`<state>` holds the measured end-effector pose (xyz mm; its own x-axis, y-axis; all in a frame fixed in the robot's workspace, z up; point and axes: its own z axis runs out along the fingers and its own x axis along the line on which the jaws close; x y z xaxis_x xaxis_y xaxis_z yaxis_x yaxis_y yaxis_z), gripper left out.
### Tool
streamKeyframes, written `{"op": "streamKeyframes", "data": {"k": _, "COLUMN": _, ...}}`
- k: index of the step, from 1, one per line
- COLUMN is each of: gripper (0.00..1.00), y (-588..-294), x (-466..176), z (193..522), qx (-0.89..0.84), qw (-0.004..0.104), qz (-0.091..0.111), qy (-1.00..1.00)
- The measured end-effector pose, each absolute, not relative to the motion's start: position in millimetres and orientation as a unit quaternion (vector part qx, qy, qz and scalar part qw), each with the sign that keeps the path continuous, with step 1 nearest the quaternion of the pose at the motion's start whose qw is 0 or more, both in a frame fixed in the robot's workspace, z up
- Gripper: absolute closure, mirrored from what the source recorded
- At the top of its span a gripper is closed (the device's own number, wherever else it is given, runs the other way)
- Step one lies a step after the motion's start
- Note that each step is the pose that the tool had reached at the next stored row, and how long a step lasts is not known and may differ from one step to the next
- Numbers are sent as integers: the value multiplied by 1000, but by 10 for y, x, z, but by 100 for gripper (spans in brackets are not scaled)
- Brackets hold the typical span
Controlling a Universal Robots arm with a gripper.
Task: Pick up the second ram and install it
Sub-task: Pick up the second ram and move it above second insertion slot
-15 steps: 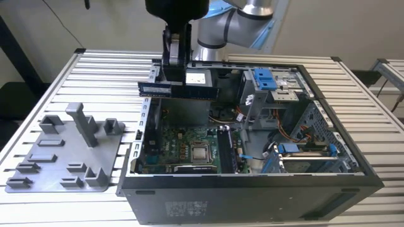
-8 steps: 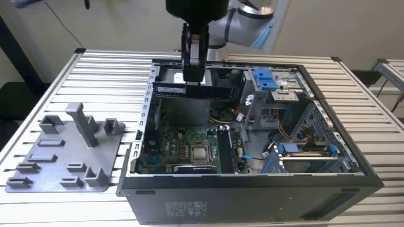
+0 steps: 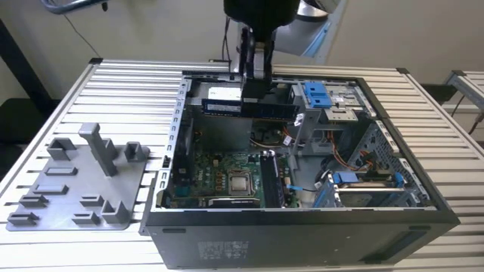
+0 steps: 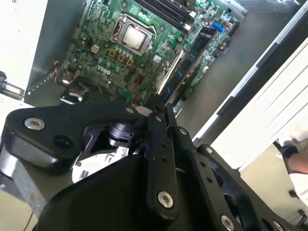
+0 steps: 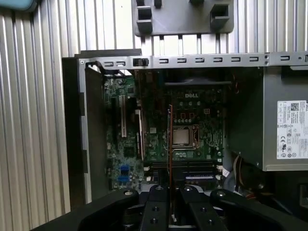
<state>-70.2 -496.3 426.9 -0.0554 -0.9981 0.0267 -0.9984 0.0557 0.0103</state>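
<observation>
Claw (image 3: 255, 100) is clamped shut on the ram (image 3: 219, 106), pinching it near the middle so the stick pokes out level on both sides. It's up in the air over the open case (image 3: 423, 187), well clear of the motherboard (image 3: 215, 170). In the first wrist view the ram (image 5: 170, 144) is edge-on, a thin line running out from the claw (image 5: 169, 192). Grey holder tray (image 3: 68, 187) sits on the bench (image 3: 128, 85) beside the case.
</observation>
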Motion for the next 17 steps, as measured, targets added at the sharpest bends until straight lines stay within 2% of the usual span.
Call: {"op": "streamKeyframes", "data": {"k": 17, "gripper": 85, "y": -4963, "x": -201, "z": 4269, "qx": 688, "qw": 14, "qz": 4, "qy": -726}}
